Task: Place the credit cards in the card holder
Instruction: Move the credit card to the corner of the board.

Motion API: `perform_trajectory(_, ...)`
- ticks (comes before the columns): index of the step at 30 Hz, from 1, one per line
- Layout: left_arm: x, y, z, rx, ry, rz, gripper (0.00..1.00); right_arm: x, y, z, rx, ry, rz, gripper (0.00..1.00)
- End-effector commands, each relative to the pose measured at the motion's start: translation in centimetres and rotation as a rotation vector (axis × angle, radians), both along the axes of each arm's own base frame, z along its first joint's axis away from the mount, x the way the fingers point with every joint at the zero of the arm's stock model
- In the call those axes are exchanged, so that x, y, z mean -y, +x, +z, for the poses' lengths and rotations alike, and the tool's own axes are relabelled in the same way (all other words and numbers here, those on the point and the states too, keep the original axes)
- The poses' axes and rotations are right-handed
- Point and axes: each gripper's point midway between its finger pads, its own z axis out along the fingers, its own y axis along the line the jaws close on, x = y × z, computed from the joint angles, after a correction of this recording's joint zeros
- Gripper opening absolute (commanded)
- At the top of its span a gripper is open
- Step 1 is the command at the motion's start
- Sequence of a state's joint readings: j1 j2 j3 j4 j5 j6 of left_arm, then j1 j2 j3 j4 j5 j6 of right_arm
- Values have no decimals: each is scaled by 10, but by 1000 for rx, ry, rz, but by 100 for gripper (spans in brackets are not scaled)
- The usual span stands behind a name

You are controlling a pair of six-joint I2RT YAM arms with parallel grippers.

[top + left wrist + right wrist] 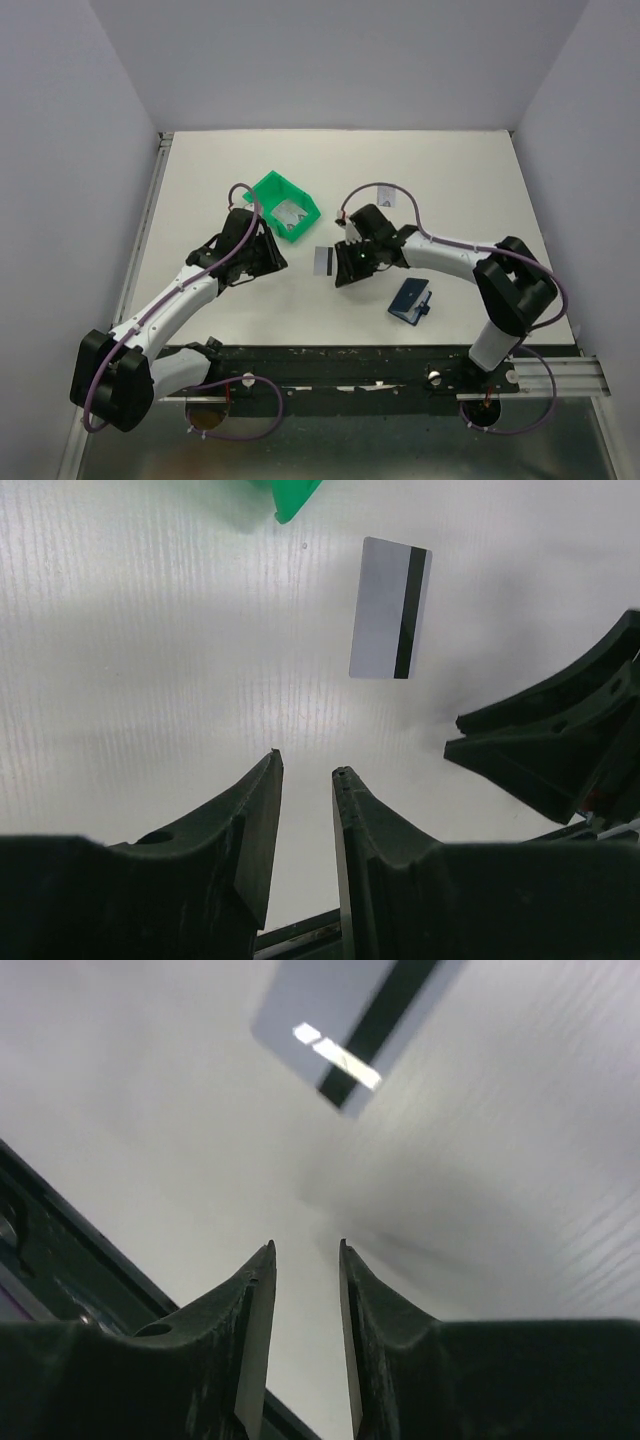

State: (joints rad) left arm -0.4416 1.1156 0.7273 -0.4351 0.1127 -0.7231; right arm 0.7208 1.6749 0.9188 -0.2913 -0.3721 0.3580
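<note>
A pale grey credit card (322, 260) with a black stripe lies flat on the table between my two grippers. It shows ahead of the jaws in the left wrist view (390, 607) and in the right wrist view (350, 1020). A second greyish card (290, 211) lies inside the green bin (268, 188). The navy card holder (410, 300) lies on the table to the right, near the front edge. My left gripper (277, 264) (305, 763) is left of the striped card, open and empty. My right gripper (345, 272) (305, 1248) is just right of it, open and empty.
The green bin's corner (290, 495) shows at the top of the left wrist view. The right gripper's fingers (560, 745) reach in at that view's right edge. A dark rail (400, 360) runs along the table's near edge. Grey walls enclose the table.
</note>
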Motion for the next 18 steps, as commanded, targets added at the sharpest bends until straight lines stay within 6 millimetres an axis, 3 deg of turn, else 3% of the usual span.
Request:
perform_trajectory(1,4,1,9,25,-12,-28,40,-31,64,28,146,-16,-55,41)
perform_trajectory(4,1,-2,12,35,-11,-19,40,-54,94,26,158,-22,-53,41)
perform_trajectory(8,-2,-6,10,32,-12,-13,40,-69,114,6,124,-51,-44,41)
perform_trajectory(18,-5,-10,2,21,-1,-10,40,-73,112,-26,41,-63,-37,38)
